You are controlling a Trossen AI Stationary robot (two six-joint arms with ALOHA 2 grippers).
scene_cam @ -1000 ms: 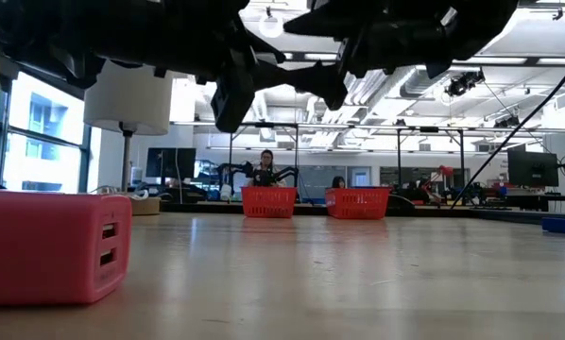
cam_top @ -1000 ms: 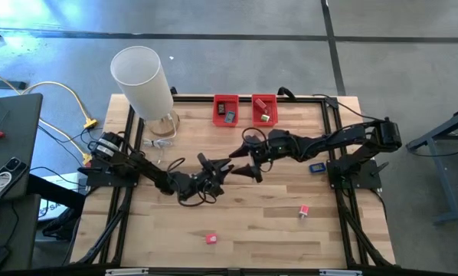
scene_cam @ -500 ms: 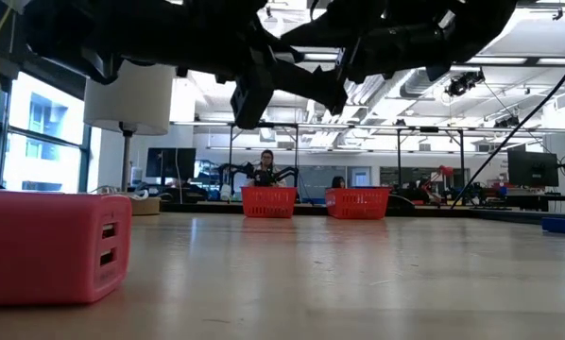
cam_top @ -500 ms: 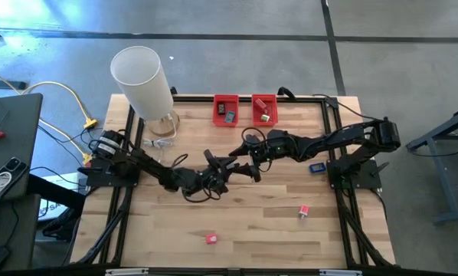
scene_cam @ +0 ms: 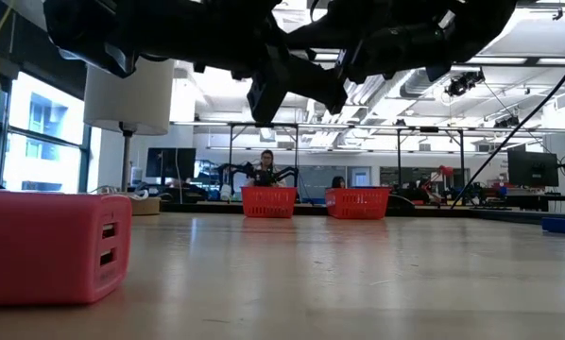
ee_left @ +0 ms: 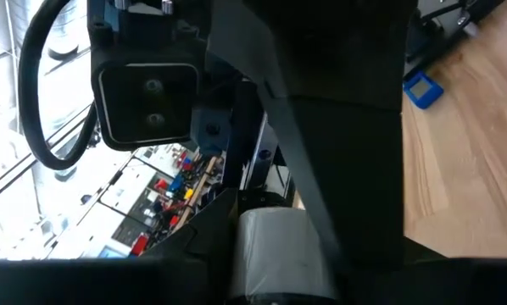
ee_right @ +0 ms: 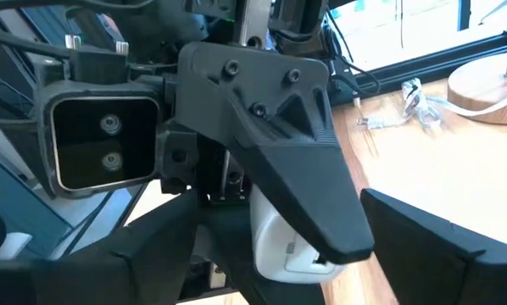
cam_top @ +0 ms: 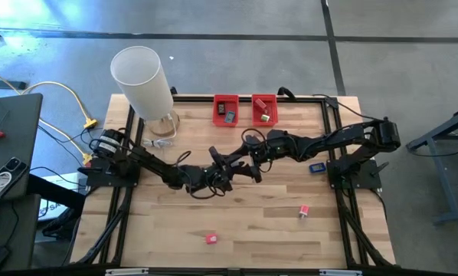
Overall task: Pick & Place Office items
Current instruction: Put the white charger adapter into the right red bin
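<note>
My two grippers meet above the middle of the table. My left gripper [cam_top: 230,164] reaches in from the left and is shut on a small white piece [ee_right: 275,244]. That piece also shows in the left wrist view [ee_left: 275,254]. My right gripper [cam_top: 243,166] comes from the right and is open. Its fingers [ee_right: 431,246] stand on either side of the white piece and of the left fingertips. Other office items lie on the wood: a red piece [cam_top: 211,238], a red-and-white piece [cam_top: 303,210] and a blue piece [cam_top: 316,167]. My left gripper pinches the white piece between its two fingers. One finger [ee_right: 296,161] covers most of the piece, so only its lower end [ee_right: 279,254] shows. The fingers come about level from the table's left. The piece is lifted clear of the table. My right gripper: whether its fingers touch the white piece, I cannot tell.
Two red bins [cam_top: 226,110] [cam_top: 264,109] stand at the far edge with small items inside. A tall white cylinder [cam_top: 142,83] rises at the far left corner. A red block [scene_cam: 54,246] lies close to the low camera. Bare wood lies along the near half.
My left gripper has moved toward the table's right and a little up, carrying the white piece in between my right gripper's fingers. My right gripper has stayed where it was.
</note>
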